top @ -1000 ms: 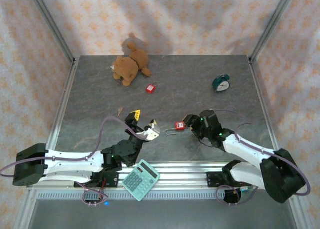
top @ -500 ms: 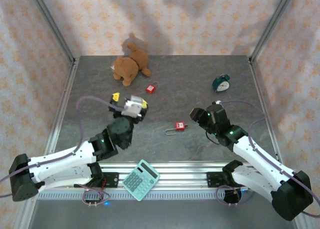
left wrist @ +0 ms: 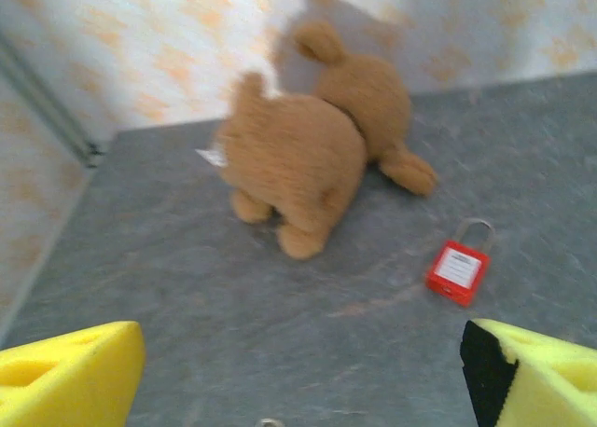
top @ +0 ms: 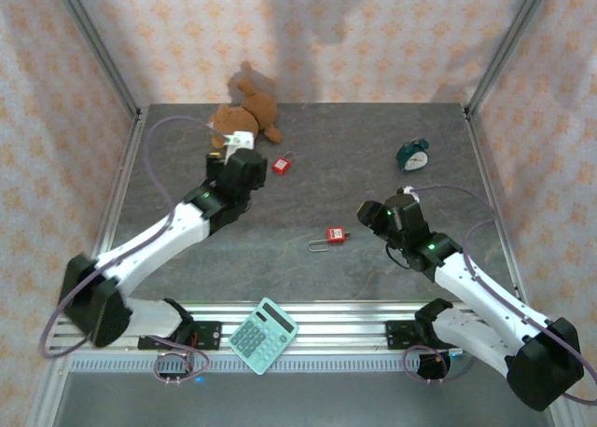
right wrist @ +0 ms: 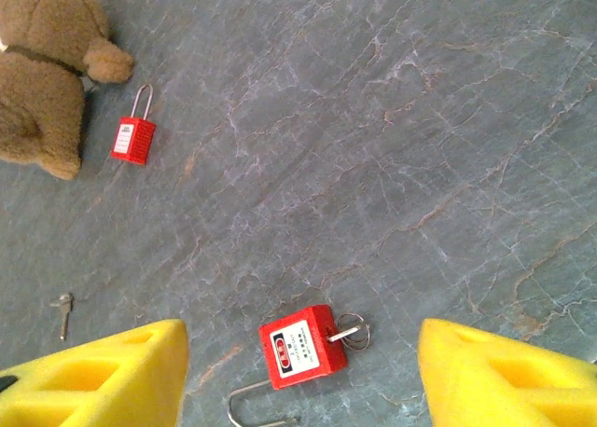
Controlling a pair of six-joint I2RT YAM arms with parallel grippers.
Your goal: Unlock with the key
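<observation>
A red padlock [top: 334,234] [right wrist: 300,346] lies on the grey table with a key and ring [right wrist: 350,332] stuck in its side. Its shackle [right wrist: 256,404] is swung out. My right gripper [top: 375,214] [right wrist: 303,378] hovers open over it, yellow fingers [right wrist: 103,376] on either side and not touching it. A second red padlock [top: 281,165] [left wrist: 458,270] [right wrist: 133,138] lies shut beside the teddy bear. My left gripper [top: 235,145] [left wrist: 298,376] is open and empty, still high above the table. A loose key [right wrist: 63,310] rests on the table.
A brown teddy bear [top: 241,121] [left wrist: 308,157] sits at the back left. A green alarm clock [top: 412,154] stands at the back right. A mint calculator [top: 263,335] lies on the front rail between the arm bases.
My left arm has swung from the front middle to the back left, toward the bear and the second padlock. My right gripper has backed off to the right, away from the keyed padlock.
</observation>
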